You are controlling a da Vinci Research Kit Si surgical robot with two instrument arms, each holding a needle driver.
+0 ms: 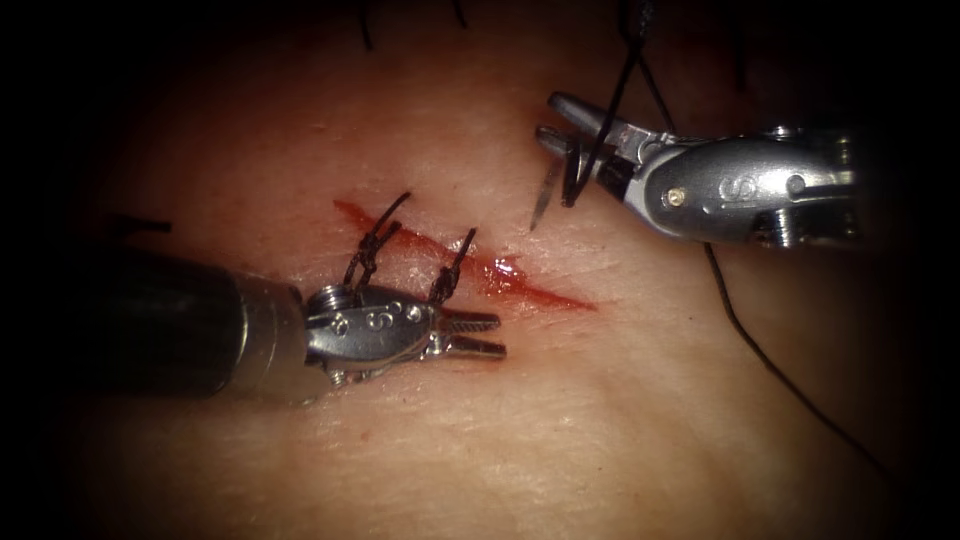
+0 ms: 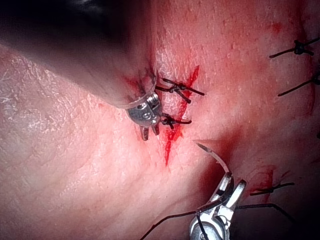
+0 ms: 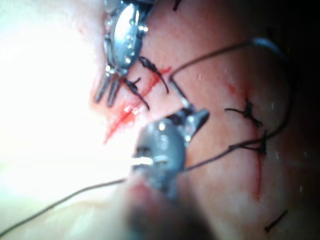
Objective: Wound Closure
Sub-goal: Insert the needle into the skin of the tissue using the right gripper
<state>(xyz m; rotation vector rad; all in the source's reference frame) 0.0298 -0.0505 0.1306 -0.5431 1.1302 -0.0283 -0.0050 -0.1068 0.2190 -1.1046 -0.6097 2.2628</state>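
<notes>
The cut (image 1: 520,282) runs as a red line across the tissue (image 1: 560,430), with two knotted stitches (image 1: 372,245) over its left part. My left tool (image 1: 485,335) lies low on the cut's left side, beside the second knot, jaws slightly open and holding nothing. My right tool (image 1: 560,120) hovers to the right of the cut, jaws parted, with the curved needle (image 1: 548,195) hanging at them. The needle is out of the tissue, its tip pointing down just above the surface. The left wrist view shows the needle (image 2: 214,156) arching from the right tool (image 2: 232,185) toward the cut (image 2: 172,142).
Dark thread (image 1: 760,350) trails from the right tool down across the tissue to the lower right, and another strand rises to the top edge. Red fluid (image 1: 505,268) pools on the open part of the cut. Older knotted stitches (image 2: 297,48) sit farther off on the tissue.
</notes>
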